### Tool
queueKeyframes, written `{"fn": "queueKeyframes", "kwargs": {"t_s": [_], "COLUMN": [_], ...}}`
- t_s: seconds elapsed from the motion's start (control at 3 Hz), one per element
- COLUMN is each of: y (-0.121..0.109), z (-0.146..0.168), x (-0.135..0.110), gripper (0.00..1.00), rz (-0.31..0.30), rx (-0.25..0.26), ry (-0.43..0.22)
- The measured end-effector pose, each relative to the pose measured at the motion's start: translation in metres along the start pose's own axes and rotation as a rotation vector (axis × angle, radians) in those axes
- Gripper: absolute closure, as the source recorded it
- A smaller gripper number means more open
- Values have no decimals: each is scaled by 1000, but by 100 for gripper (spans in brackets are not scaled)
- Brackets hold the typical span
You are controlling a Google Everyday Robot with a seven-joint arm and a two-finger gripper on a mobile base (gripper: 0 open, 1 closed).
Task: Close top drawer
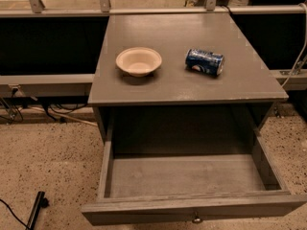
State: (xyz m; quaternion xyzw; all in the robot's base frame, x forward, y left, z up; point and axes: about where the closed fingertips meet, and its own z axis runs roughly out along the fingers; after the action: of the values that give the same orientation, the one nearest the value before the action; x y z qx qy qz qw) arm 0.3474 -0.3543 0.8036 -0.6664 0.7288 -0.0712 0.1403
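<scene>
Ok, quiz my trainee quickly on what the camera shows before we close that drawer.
1. True or false: the top drawer is already shut.
2. What lies beside the bowl on the cabinet top? A) a blue can on its side B) an upright bottle C) a sponge
3. Short answer: where is the gripper?

Key: 1 false, it stands pulled out; 2 A; 3 not in view.
</scene>
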Motion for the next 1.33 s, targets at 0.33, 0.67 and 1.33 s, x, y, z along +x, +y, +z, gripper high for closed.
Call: {"fn": "queueKeyframes", "kwargs": {"t_s": [0.33, 0.67, 1.33], "y": [32, 32, 69], "z": [15, 14, 42], "x": [21, 21, 16], "gripper": [39, 62, 100], "rz": [-6, -15, 5], "rx": [2, 3, -85], "ry": [-13, -12, -126]}}
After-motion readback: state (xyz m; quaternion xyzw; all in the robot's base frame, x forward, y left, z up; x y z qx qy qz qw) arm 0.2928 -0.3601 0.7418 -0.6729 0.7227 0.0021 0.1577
